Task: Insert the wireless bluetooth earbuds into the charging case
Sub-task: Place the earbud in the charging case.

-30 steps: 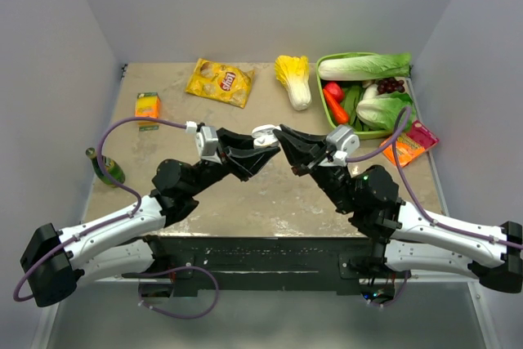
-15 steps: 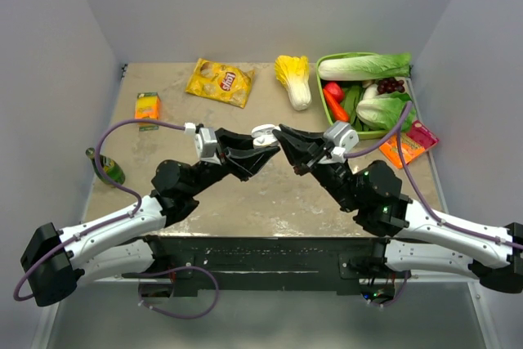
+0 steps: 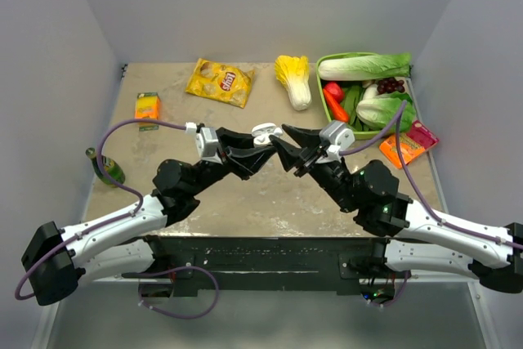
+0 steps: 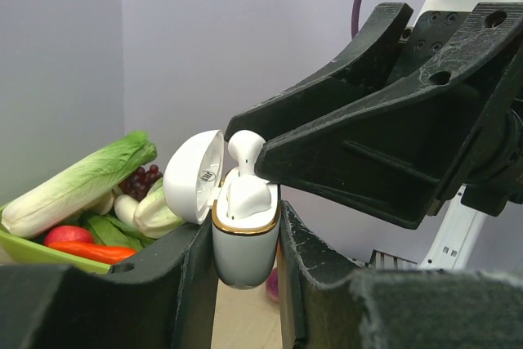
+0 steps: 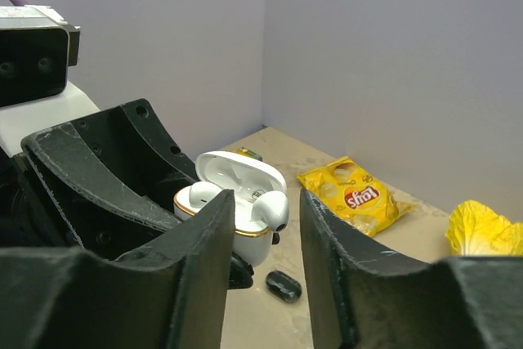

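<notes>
My left gripper [image 4: 245, 233] is shut on the white, gold-rimmed charging case [image 4: 243, 252], held upright in the air with its lid [image 4: 194, 177] open. One white earbud [image 5: 200, 195] sits in its slot. A second white earbud [image 5: 271, 207] stands higher in the other slot, its head still above the rim. My right gripper [image 5: 265, 202] is open, its fingers either side of that bud without touching it. From above, the two grippers meet at the case [image 3: 264, 131]. A small black oval thing [image 5: 283, 285], perhaps a black earbud, lies on the table below.
A yellow chips bag [image 3: 221, 82] and a yellow cabbage [image 3: 294, 79] lie at the back. A green basket [image 3: 322, 63] of vegetables stands back right, with an orange packet [image 3: 409, 145] beside it. An orange box [image 3: 148, 107] and a green bottle [image 3: 106, 167] are at the left.
My right gripper has opened and let go of the white earbud, which stays standing in the case. The left gripper still holds the case in the same place.
</notes>
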{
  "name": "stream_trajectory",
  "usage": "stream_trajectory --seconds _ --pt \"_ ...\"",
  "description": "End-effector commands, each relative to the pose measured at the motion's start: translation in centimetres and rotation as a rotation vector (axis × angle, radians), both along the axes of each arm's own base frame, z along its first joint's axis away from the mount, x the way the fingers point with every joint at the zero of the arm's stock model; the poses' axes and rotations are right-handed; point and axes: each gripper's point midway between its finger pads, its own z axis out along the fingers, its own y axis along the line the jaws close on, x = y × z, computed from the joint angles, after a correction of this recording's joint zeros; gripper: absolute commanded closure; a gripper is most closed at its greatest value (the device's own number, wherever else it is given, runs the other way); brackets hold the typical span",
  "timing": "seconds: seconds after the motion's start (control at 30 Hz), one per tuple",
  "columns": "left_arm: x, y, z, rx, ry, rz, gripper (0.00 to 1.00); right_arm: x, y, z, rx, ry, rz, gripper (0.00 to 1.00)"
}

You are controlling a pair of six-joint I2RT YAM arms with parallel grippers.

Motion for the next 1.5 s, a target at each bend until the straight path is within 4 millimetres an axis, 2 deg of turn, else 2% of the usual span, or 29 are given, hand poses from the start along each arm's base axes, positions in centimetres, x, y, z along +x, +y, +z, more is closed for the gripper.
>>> stream_trajectory --seconds 0.0,0.03,0.07,0.13,0.17,0.3,0.47,0.5,0.53,0.6,0.63,0.7,0.87,1.1,1.47 --pt "-0.4 1.2 3.3 -0.093 -0.095 0.029 1.00 0.0 -1.0 1.3 0.049 0.034 -0.024 0.53" --pt "-0.3 1.2 3.2 -0.090 -0.092 0.029 1.00 0.0 -1.4 1.8 0.077 0.046 -0.029 0.48" --pt "-0.3 1.2 3.1 -0.090 -0.091 0.030 1.00 -0.1 -1.9 2.8 0.107 0.047 -0.033 0.46" --pt "-0.3 1.2 2.8 -0.088 -0.087 0.032 1.00 -0.1 -2.4 3.5 0.136 0.067 -0.038 0.42" --pt "-0.2 1.2 2.7 -0.087 -0.086 0.034 1.00 -0.2 -2.9 4.5 0.161 0.067 -0.039 0.41" --pt "-0.3 1.3 2.5 -0.082 -0.092 0.039 1.00 -0.3 -3.8 5.2 0.191 0.094 -0.056 0.40" --pt "-0.2 1.4 2.1 -0.073 -0.104 0.048 1.00 0.0 -4.2 4.5 0.181 0.140 -0.081 0.39" --pt "-0.4 1.5 2.2 -0.078 -0.114 0.048 1.00 0.3 -4.3 4.2 0.169 0.156 -0.103 0.39" --pt "-0.4 1.5 1.8 -0.068 -0.127 0.051 1.00 0.8 -4.0 3.1 0.127 0.184 -0.126 0.39" --pt "-0.8 1.9 2.2 -0.091 -0.162 0.057 1.00 1.2 -4.2 2.9 0.106 0.204 -0.159 0.39" --pt "-0.9 2.1 1.7 -0.085 -0.175 0.063 1.00 1.4 -3.9 2.1 0.080 0.223 -0.171 0.39" --pt "-1.4 2.6 2.0 -0.110 -0.220 0.068 1.00 1.6 -4.0 2.1 0.075 0.231 -0.190 0.39" --pt "-1.8 2.7 1.0 -0.099 -0.258 0.072 1.00 2.0 -4.2 2.1 0.084 0.250 -0.221 0.39" --pt "-1.8 2.7 1.0 -0.103 -0.265 0.076 1.00 2.2 -3.5 0.8 0.026 0.268 -0.226 0.39" --pt "-0.9 2.5 0.6 -0.090 -0.234 0.103 1.00 1.1 -2.2 0.9 0.026 0.263 -0.121 0.40"
